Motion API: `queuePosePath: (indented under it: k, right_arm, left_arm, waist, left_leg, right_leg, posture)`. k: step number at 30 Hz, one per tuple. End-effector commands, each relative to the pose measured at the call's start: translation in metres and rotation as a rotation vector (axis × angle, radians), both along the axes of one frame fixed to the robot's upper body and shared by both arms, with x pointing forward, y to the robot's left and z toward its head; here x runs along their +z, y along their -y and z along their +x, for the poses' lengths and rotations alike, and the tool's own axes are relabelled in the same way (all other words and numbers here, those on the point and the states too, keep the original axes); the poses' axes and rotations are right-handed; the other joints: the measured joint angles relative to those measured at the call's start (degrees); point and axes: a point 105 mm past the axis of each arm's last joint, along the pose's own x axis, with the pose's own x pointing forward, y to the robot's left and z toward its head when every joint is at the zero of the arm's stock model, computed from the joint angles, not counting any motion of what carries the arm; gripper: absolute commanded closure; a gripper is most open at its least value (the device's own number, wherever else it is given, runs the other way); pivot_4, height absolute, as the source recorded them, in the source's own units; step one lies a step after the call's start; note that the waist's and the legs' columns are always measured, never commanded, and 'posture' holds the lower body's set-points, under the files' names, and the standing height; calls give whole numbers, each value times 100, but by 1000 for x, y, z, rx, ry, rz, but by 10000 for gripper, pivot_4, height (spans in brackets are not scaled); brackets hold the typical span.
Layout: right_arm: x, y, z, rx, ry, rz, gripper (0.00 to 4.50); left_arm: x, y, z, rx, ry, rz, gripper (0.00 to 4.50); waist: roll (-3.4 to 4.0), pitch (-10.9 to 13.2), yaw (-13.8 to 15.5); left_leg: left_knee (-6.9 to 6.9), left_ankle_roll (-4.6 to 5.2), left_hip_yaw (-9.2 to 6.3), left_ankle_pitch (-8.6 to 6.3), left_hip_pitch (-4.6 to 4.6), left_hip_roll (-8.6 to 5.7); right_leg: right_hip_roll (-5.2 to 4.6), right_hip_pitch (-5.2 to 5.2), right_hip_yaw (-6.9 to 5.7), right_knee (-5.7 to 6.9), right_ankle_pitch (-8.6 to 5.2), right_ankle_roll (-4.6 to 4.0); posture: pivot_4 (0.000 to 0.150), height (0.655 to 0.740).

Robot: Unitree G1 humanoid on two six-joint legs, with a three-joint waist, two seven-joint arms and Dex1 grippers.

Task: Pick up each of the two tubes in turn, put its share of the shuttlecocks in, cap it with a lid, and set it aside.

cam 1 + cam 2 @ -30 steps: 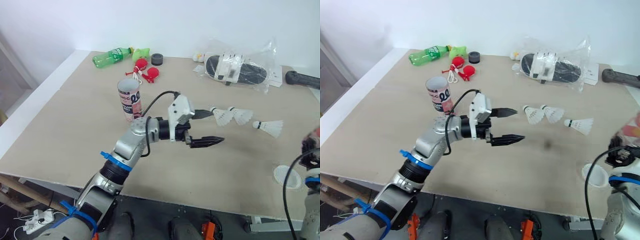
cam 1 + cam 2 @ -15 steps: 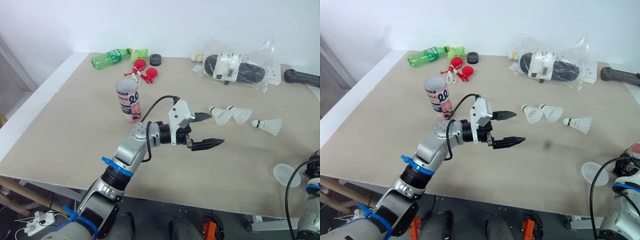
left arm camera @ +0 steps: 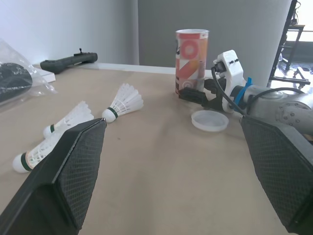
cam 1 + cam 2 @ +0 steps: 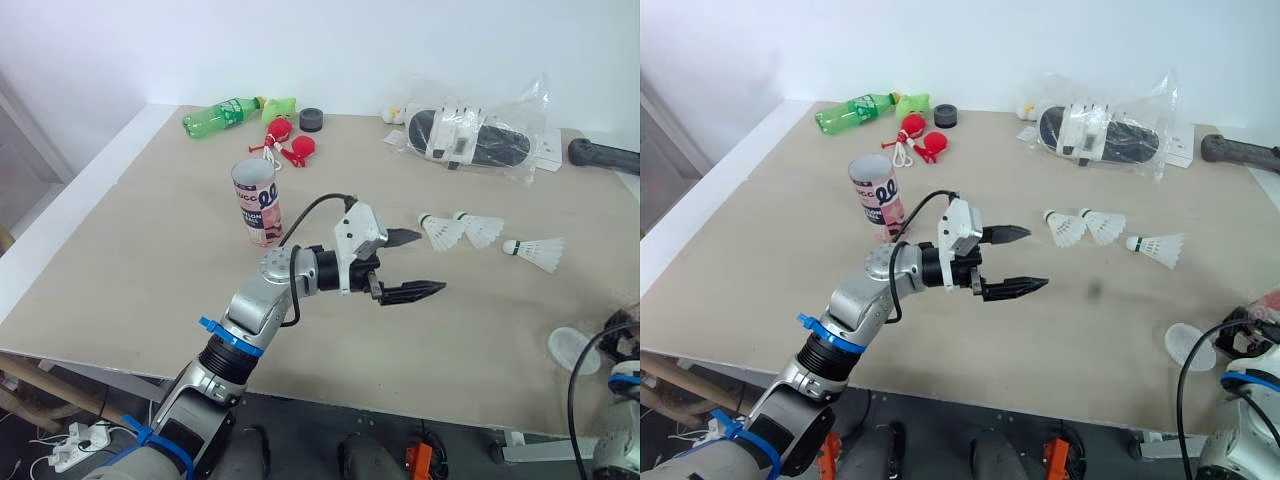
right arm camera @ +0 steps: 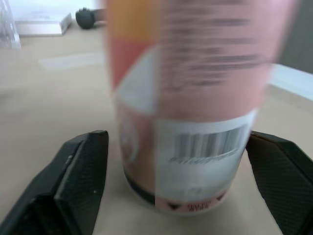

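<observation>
Nearest you, at the near right corner of the desk (image 4: 150,250), your right claw (image 5: 176,137) is spread wide, one black finger on each side of a pink-and-white tube (image 5: 190,98). That tube stands upright between the fingers, and I cannot tell whether either finger touches it. A round clear lid (image 4: 573,350) lies flat on the desk just beside it, close to the near edge.

Further in, over the middle of the desk, your left claw (image 4: 432,262) hangs above the surface with its two fingers wide apart and nothing between them. It points toward the right edge.

Just beyond its fingertips, right of centre, three shuttlecocks lie on their sides. Two shuttlecocks (image 4: 460,231) lie side by side, touching or nearly so, and the third shuttlecock (image 4: 538,255) lies apart from them, nearer the right edge.

Left of centre the second tube (image 4: 257,203) stands upright with its mouth open.

Along the far edge you have a green bottle (image 4: 222,113) on its side, some red items (image 4: 290,140), a black roll (image 4: 314,119), a clear plastic bag (image 4: 470,140) holding something black and white, and a black handle (image 4: 605,157) at the far right corner.
</observation>
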Motion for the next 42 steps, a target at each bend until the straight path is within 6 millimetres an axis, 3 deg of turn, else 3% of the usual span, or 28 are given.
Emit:
queuePosePath:
  k: [1, 10, 15, 18, 22, 25, 26, 29, 31, 35, 36, 42]
  right_arm:
    - [20, 0, -2, -3, 54, -55, 655]
    - [32, -10, -6, 20, 81, -71, 655]
    - [48, -24, -23, 40, 109, -84, 655]
    - [60, -47, -36, 108, 99, -112, 655]
    - [61, -71, -51, 189, 68, -90, 655]
    - [64, -110, -41, 401, 30, -102, 655]
    - [65, -146, -27, 610, -20, -133, 655]
    - [73, -223, -6, 1031, -64, -168, 655]
    - [85, -254, 5, 1217, -67, -215, 655]
    - [105, -299, 22, 1504, -85, -313, 655]
    - [107, -307, 24, 1554, -89, -327, 655]
    - [111, -327, 33, 1678, -118, -331, 655]
  left_arm:
    - [11, 1, -6, -26, 33, -31, 0]
    - [11, 3, -6, -32, 33, -33, 0]
    - [8, 0, -4, -21, 24, -33, 0]
    - [0, -12, 2, 37, -1, -28, 0]
    - [-15, -37, 9, 136, -38, -15, 0]
    - [-25, -62, 16, 257, -61, -14, 0]
    - [-31, -77, 21, 339, -66, -15, 0]
    - [-38, -112, 26, 552, -46, -39, 0]
    - [-40, -135, 24, 681, -27, -64, 0]
    - [-50, -182, 25, 976, -23, -91, 0]
    - [-51, -192, 29, 1046, -23, -99, 0]
    - [-56, -212, 43, 1207, -39, -109, 0]
  waist:
    - [0, 0, -2]
    - [1, 0, -1]
    - [5, -2, 7]
    - [9, -5, 10]
    - [14, -8, -3]
    - [18, -10, 3]
    - [18, -11, 2]
    - [4, -6, -40]
    - [-6, 0, -37]
    - [-29, 12, 3]
    - [-66, 16, 148]
    - [-124, 29, 181]
  left_leg:
    - [0, 0, 0, 0, 0, 0]
    - [1, 0, 0, 0, 0, 0]
    - [2, 0, -1, 0, 0, 1]
    - [1, 0, -4, 0, -2, 1]
    - [-1, 3, -1, -3, -1, 3]
    - [1, 3, -2, -2, 1, 5]
    - [1, 3, -3, -2, 2, 7]
    - [3, 3, 16, -2, 8, 17]
    - [8, 8, 17, 2, 12, 19]
    - [29, 13, 39, 10, 1, 21]
    - [34, 13, 39, 10, 1, 19]
    - [42, 17, 50, 15, -29, 13]
  right_leg:
    - [0, 0, 0, 0, 0, 0]
    - [0, 0, 1, 0, 1, 2]
    - [1, 0, -1, 0, -3, 11]
    - [1, 0, -3, 0, -7, 12]
    - [0, -1, -1, 0, -11, 11]
    - [1, -1, -3, 0, -7, 10]
    - [1, -1, -3, 0, -7, 9]
    - [6, -6, 15, 0, 1, 3]
    - [12, -3, 22, 0, 5, -4]
    - [12, -7, 48, -3, 23, 4]
    - [11, -6, 49, -3, 24, 7]
    - [0, -3, 46, -15, 28, 47]
  posture:
    - [1500, 7400]
    - [1500, 7400]
    - [1500, 7400]
    - [1500, 7400]
    - [1500, 7400]
    - [1500, 7400]
    - [1500, 7400]
    - [1500, 7400]
    - [1500, 7400]
    - [1500, 7400]
    - [1500, 7400]
    - [1500, 7400]
